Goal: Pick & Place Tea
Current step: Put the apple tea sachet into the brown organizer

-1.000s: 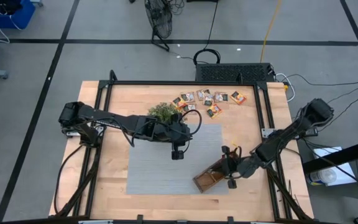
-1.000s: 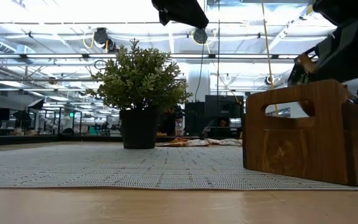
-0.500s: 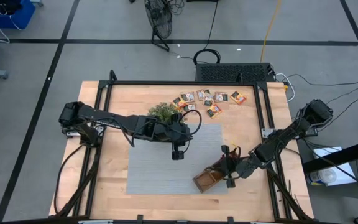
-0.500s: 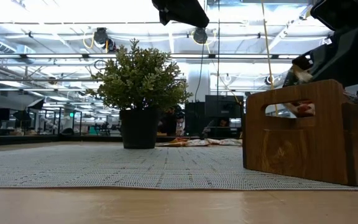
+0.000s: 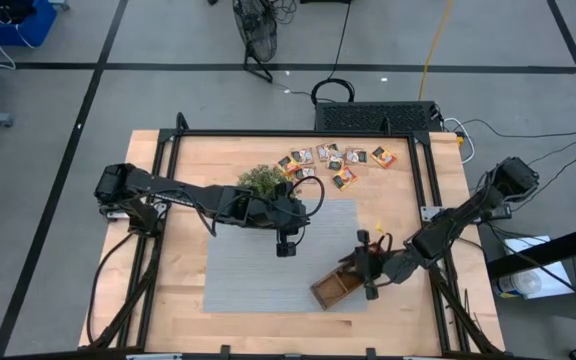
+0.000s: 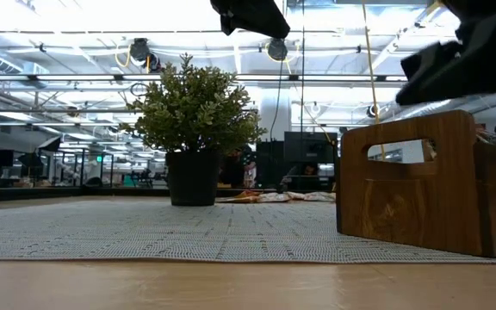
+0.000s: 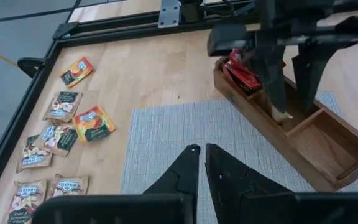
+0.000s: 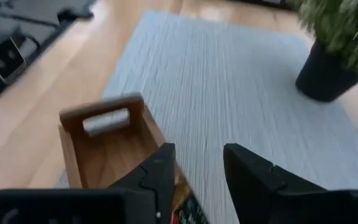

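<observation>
Lower right of the overhead picture, right gripper (image 5: pixel 370 262) over wooden tray (image 5: pixel 336 285), tea sachets (image 5: pixel 334 158) scattered upper centre, left gripper (image 5: pixel 285 247) mid-mat, fingers nearly together, empty, right wrist picture, fingers (image 8: pixel 160 171) parted, holding nothing, red sachet below.

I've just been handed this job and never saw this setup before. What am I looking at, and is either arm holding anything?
Two dark robot arms work at a wooden table. One picture looks straight down, one sits at table height, and one rides on each wrist. On the grey mat are a potted plant and a wooden tray; loose tea sachets lie along the far edge. The right gripper hangs over the tray, fingers apart and empty; red sachets already lie in one end compartment. The left gripper waits over the mat, shut, holding nothing.
</observation>
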Robot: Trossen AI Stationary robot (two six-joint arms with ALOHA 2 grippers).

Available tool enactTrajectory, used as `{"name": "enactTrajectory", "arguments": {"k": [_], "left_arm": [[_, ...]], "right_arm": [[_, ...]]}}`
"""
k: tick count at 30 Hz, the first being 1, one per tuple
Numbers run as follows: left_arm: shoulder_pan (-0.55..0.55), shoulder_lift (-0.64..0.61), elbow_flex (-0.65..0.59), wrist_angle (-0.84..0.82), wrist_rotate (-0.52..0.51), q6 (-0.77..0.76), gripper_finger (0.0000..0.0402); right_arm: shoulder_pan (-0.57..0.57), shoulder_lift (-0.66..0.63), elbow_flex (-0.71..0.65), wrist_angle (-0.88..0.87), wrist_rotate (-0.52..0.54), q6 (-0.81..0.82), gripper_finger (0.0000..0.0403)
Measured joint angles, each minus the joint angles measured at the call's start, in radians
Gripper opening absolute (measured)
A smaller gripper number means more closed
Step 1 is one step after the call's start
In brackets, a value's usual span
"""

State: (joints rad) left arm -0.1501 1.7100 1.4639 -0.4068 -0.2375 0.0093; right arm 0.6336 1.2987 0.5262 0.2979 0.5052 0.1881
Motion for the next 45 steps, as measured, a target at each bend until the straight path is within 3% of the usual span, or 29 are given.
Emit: {"name": "enactTrajectory", "arguments": {"k": [13, 20, 24, 28, 34, 41, 45], "left_arm": [[0.000, 0.000, 0.000, 0.000, 0.000, 0.017, 0.0035], [0.000, 0.000, -0.001, 0.075, -0.001, 0.062, 0.0035], [0.000, 0.000, -0.001, 0.104, -0.004, 0.110, 0.0035], [0.007, 0.000, -0.023, 0.163, -0.041, 0.141, 0.0035], [0.079, -0.085, -0.213, 0.446, 0.009, 0.160, 0.0035], [0.183, -0.218, -0.506, 0.819, 0.131, 0.113, 0.0035], [0.215, -0.278, -0.613, 0.917, 0.142, 0.103, 0.0035]], "right_arm": [[-0.019, -0.170, 0.001, -0.005, 0.002, -0.186, 0.0115], [-0.055, -0.363, 0.001, -0.218, 0.306, -0.202, 0.0121], [-0.153, -0.470, 0.001, -0.329, 0.320, -0.160, 0.0122], [-0.344, -0.542, 0.001, -0.405, 0.167, -0.151, 0.0120], [-0.782, -0.533, 0.010, -0.443, -0.145, -0.241, 0.0116], [-1.298, -0.289, 0.197, -0.574, -0.557, -0.296, 0.0112], [-1.438, -0.048, 0.379, -0.712, -0.607, -0.350, 0.0112]]}}
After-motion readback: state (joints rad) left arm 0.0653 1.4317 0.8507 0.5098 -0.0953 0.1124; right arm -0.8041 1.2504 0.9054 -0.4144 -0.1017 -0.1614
